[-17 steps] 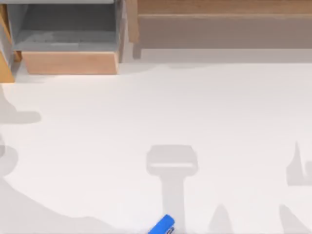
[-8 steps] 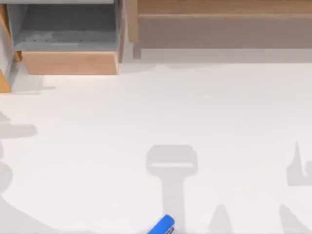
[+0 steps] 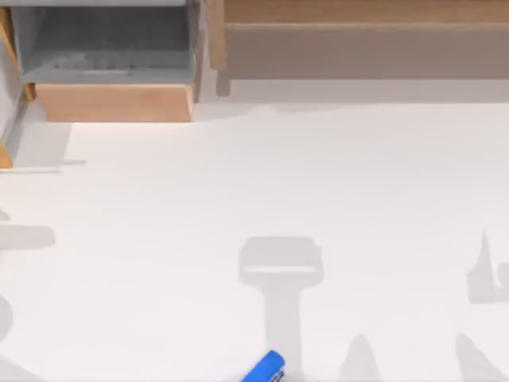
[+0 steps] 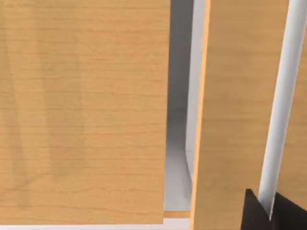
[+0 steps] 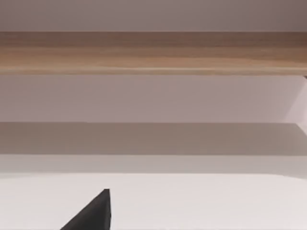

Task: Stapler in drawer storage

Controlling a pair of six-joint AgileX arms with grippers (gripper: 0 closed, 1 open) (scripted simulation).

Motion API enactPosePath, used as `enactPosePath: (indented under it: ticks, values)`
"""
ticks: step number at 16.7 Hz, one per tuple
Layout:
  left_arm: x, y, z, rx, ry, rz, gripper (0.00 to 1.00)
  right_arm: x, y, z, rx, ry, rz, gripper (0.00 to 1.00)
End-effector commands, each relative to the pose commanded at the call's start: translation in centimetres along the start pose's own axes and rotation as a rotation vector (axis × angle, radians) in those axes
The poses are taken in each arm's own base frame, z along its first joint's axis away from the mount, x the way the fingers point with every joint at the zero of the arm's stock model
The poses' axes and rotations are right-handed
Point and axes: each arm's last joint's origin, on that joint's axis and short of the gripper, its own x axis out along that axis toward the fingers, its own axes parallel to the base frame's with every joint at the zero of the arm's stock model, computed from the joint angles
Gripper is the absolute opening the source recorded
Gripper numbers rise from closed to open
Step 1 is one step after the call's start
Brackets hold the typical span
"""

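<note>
Left-side shadows shifted down | stapler [image 3: 265,368] unmoved | drawer [image 3: 111,72] open

My table [image 3: 238,183] looks like a smooth, matt white surface. The drawer [image 3: 111,102] has a light-wood front with fine grain and a dull grey interior, and the long shelf unit [image 3: 358,32] beside it shows the same matt wood. The stapler [image 3: 265,368] looks like glossy bright-blue plastic with a bit of grey metal underneath.
</note>
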Motion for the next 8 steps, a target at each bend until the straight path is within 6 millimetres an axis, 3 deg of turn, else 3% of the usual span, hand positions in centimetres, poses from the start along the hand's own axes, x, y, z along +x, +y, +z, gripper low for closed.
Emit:
enactPosePath:
  ticks: [3,8]
  values:
    - [-1.0,0.0,-0.1,0.002,0.002,0.001,0.00,0.0,0.0,0.0,0.000,0.000,0.000,1.00]
    - [-5.1,-0.2,-0.1,-0.001,-0.001,-0.001,0.00,0.0,0.0,0.0,0.000,0.000,0.000,1.00]
